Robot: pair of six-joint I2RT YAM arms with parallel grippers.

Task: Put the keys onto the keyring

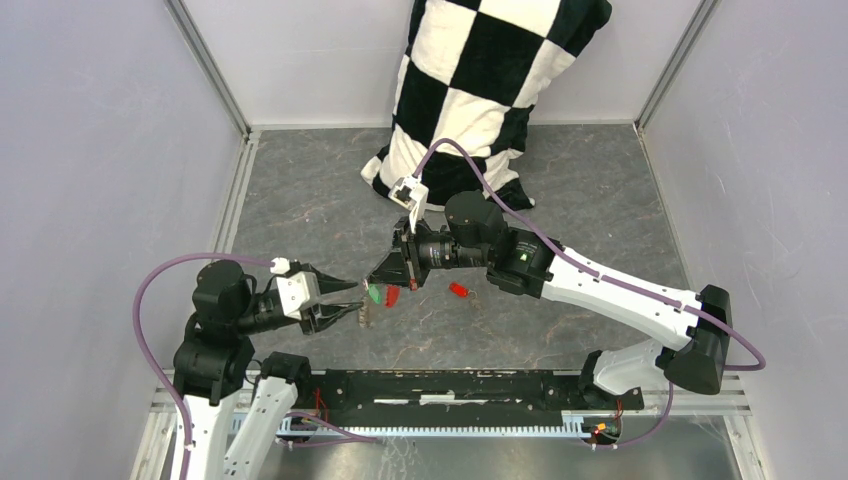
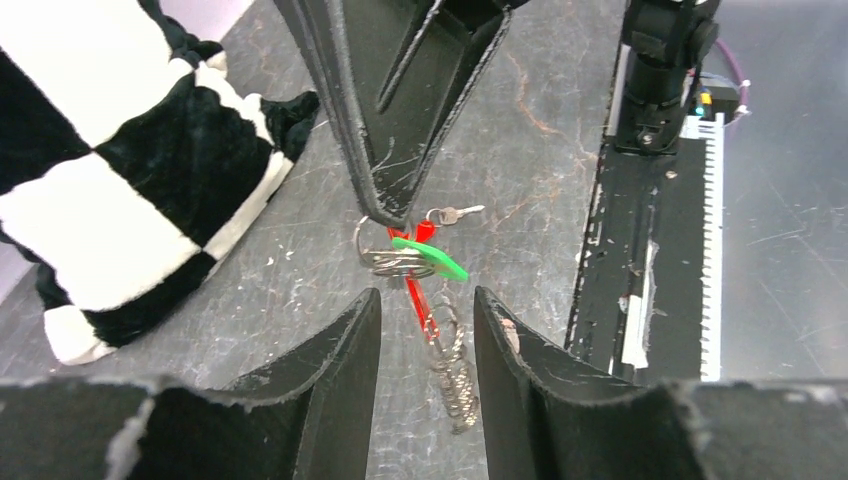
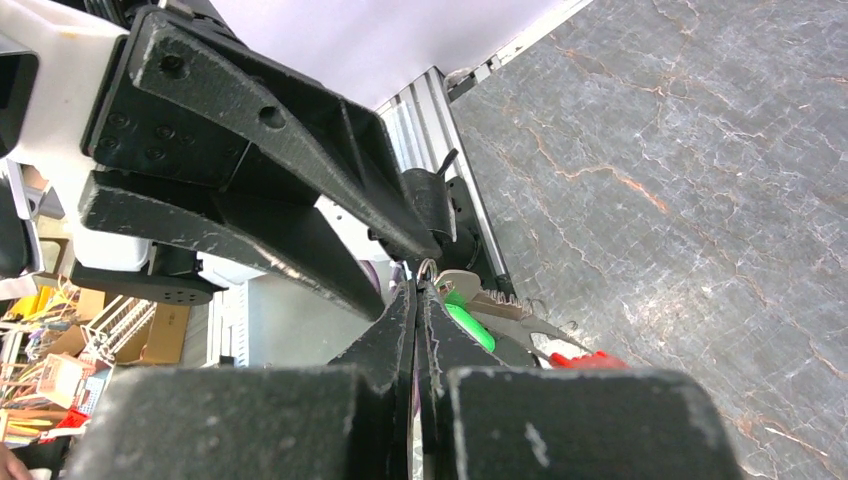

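My right gripper (image 1: 372, 281) reaches in from the right and is shut on the keyring's thin silver wire ring (image 2: 368, 238), holding it above the table. The green-headed key (image 2: 432, 258) hangs on the ring, and so does the red fob (image 2: 420, 292), edge-on, with a grey coiled piece (image 2: 455, 385) below it. My left gripper (image 2: 427, 322) is open, its fingertips on either side of the fob and not touching it. The red-headed key (image 1: 459, 290) lies alone on the table, right of the right gripper. From the right wrist, the shut jaws hide most of the ring; the green key (image 3: 468, 325) shows beside them.
A black-and-white checked cushion (image 1: 480, 80) leans against the back wall. The black base rail (image 1: 450, 385) runs along the near edge. White walls with metal posts close in the grey table (image 1: 300, 190) on three sides.
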